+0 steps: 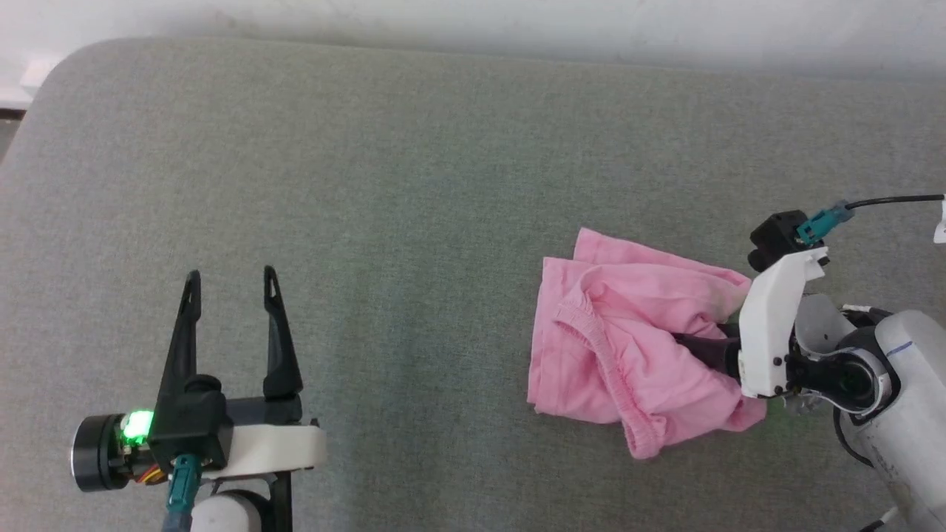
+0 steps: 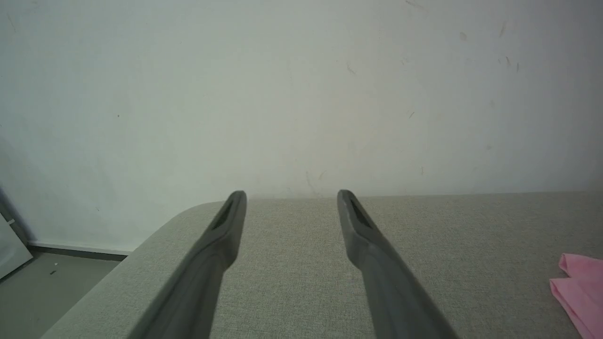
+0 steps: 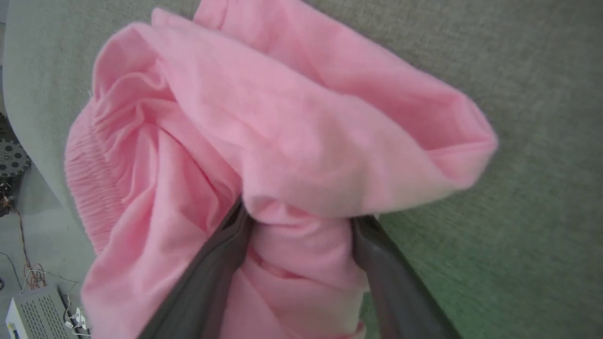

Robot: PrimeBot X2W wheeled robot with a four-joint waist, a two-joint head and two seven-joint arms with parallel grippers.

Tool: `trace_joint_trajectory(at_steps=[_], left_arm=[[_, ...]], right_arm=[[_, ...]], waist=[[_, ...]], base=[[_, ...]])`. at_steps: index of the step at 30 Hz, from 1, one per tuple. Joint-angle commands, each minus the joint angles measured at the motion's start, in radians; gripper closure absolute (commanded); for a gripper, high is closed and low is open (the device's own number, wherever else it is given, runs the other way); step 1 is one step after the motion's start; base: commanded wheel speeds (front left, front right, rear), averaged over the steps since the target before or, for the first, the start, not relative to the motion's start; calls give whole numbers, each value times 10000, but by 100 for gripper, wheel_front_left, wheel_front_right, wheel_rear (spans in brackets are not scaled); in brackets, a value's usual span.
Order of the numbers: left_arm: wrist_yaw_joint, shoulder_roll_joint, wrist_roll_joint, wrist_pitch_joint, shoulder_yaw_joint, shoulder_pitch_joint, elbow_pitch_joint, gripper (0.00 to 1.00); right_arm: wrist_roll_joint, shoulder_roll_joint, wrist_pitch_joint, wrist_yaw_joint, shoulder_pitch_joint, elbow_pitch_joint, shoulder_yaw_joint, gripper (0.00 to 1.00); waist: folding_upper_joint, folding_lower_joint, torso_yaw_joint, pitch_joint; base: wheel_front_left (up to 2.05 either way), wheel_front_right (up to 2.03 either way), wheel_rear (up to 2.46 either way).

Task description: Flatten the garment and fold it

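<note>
A broad grey-green upholstered surface (image 1: 414,185) is seen from the head view, with a rounded corner at its far left. The pale wall (image 2: 301,94) behind that surface is shown plainly by the left wrist view, along with a strip of grey floor (image 2: 42,292) below the corner.

The garment (image 1: 628,347) is found crumpled on the right part of the surface, well apart from the left gripper (image 1: 230,284). From the head view its gathered waistband (image 1: 606,355) is seen curving down through the middle of the heap. In the left wrist view a mere pink edge is caught at the right border.

The right gripper (image 1: 698,347) is pushed into the garment from the right. In the right wrist view its two dark fingers (image 3: 207,278) are shown spread, with bunched cloth lying between them and a fold draped over their tips. No pinch on the cloth is seen.

The left gripper is held over bare surface at the lower left, its fingers spread with nothing between them.

A pale perforated box (image 3: 37,310) and loose wires (image 3: 28,278) on the floor are revealed by the right wrist view.
</note>
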Motion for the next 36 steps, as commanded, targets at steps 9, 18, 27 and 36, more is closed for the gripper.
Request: trace_joint_trajectory(at_steps=[9,18,27,36], left_arm=[[-32,67,55,-47,168,-14,86,0],[50,261,60,-47,492,347,-162,0],[101,611,259,-47,559,21,-695,0],[127,1159,372,-47,510,-570,-1364,0]], right_arm=[[3,-86,-1282,-9,145,-97,1275,100],[5,-1228,-2315,-9,-871,-2331,2555,100],[-695,-3162,-2379,-9,-1668,-3158,2909,100],[-1396,-4225,-2891,-9,-2329,-1374,2318,100]], waist=[[0,-2,-269,-49],[0,-2,-2095,-245],[0,-2,-3947,614],[0,-2,-4327,1938]], base=[[0,0,0],[0,0,0],[0,0,0],[0,0,0]])
